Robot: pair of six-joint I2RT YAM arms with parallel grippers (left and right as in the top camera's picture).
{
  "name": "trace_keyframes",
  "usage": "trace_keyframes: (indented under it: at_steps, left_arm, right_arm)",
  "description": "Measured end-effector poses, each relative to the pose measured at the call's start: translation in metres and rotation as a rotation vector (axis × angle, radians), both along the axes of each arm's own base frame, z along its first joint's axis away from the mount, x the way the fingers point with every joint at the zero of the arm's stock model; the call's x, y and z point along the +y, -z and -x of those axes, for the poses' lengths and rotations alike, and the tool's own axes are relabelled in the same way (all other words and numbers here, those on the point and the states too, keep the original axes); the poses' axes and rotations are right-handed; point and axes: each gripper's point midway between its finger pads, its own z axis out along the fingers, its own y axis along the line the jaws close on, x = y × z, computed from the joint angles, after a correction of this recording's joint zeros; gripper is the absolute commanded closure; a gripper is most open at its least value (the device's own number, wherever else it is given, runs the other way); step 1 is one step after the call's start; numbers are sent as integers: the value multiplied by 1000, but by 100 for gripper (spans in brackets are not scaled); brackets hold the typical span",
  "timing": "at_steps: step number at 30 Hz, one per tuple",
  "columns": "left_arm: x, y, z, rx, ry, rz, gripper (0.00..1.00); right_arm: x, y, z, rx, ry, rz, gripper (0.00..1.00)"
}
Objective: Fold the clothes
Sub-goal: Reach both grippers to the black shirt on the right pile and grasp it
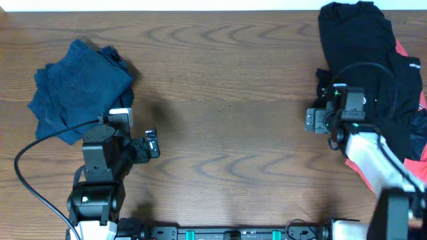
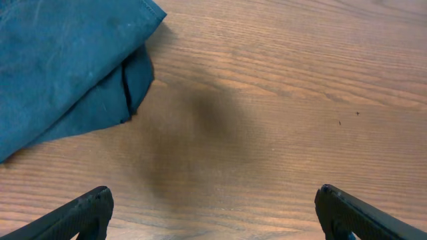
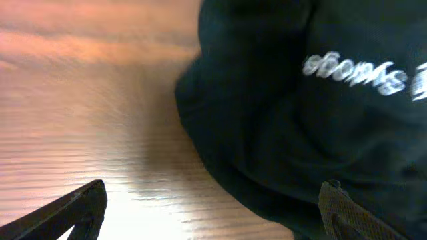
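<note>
Blue garment [image 1: 79, 90]: folded bundle lying flat at the far left of the tabletop [image 1: 227, 80]. One corner shows at upper left in the left wrist view.
Black garment [image 1: 363, 47]: unfolded, crumpled heap at the far right edge, lying over a red garment [image 1: 403, 50]. White lettering present, too blurred to read.
Left fingers [image 2: 83, 213]: spread wide, nothing between them, over bare wood near the blue garment and apart from it.
Right fingers [image 3: 73, 207]: spread wide, holding nothing, at the black garment's left edge. Contact cannot be determined.
</note>
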Motion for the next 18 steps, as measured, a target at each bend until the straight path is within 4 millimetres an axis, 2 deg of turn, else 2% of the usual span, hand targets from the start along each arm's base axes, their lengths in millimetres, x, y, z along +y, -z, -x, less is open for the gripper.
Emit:
trace_keyframes:
  at_steps: [3, 8, 11, 13, 15, 16, 18]
  left_arm:
    - [0, 0, 0, 0, 1, 0, 2]
    - [-1, 0, 0, 0, 3, 2, 2]
    - [-1, 0, 0, 0, 3, 2, 2]
    - [-1, 0, 0, 0, 3, 2, 2]
    - [-1, 0, 0, 0, 2, 3, 2]
    - [-1, 0, 0, 0, 2, 3, 2]
    - [-1, 0, 0, 0, 3, 2, 2]
  right_arm:
    - [-6, 15, -3, 22, 17, 32, 7]
    - [-11, 28, -10, 21, 29, 56, 28]
    - [-12, 29, -16, 12, 29, 58, 51]
    - [-12, 31, -19, 5, 31, 60, 76]
    - [-13, 32, -20, 9, 34, 66, 93]
    - [-14, 33, -19, 12, 33, 67, 99]
    - [-15, 34, -18, 17, 37, 72, 99]
